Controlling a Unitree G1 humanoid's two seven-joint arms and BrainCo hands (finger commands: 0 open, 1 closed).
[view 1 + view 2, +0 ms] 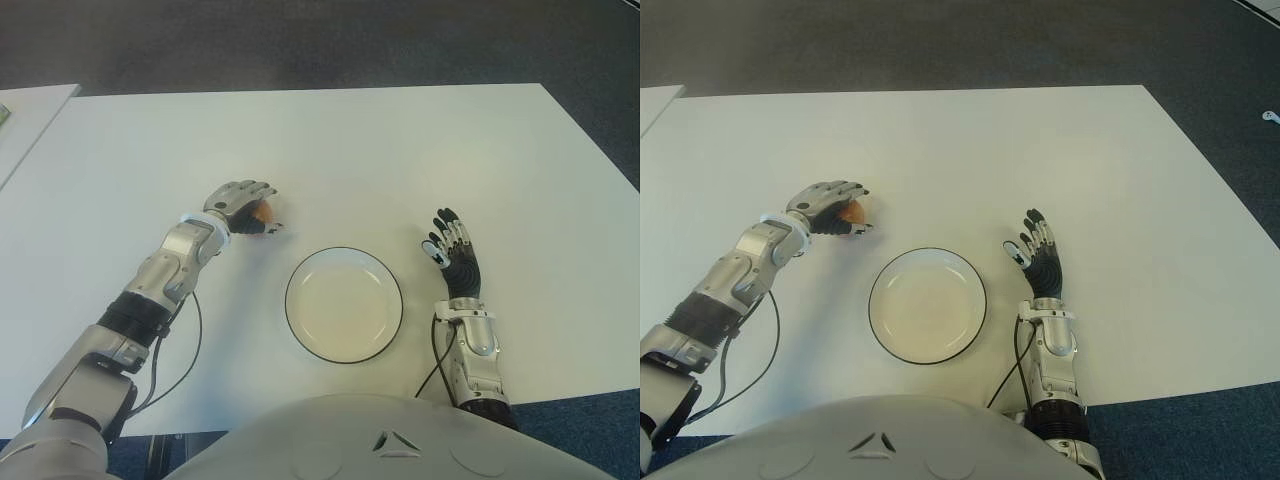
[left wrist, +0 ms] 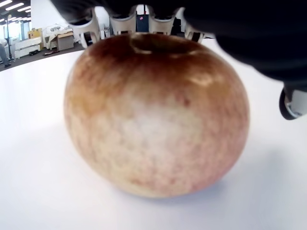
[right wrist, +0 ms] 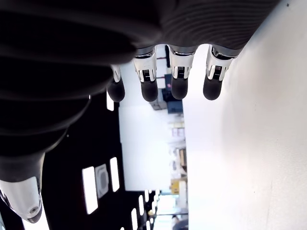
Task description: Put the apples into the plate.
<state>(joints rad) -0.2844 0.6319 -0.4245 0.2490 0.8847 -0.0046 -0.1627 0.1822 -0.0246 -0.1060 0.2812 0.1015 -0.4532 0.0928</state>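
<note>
Clearly, only one apple is seen, sitting on the white tabletop to the robot's left of the plate and a little farther out. It is covered from above by the left hand, whose fingers are curled over its top and far side; in the left wrist view the fruit's base is seen touching the tabletop, so it is judged to be enclosed but not yet lifted. Whether the hold is already firm cannot be told. An overhand hold of this kind is probably chosen because a round, smooth fruit would roll away from a side push.

The plate, white with a dark rim, is placed close before the robot's body, between the two arms, and nothing is held in it. Its nearness to the apple suggests that only a short carry toward the robot's right will be needed.

The right hand is shown at the right of the plate, its fingers stretched out straight and holding nothing. No second apple is found in any view.
</note>
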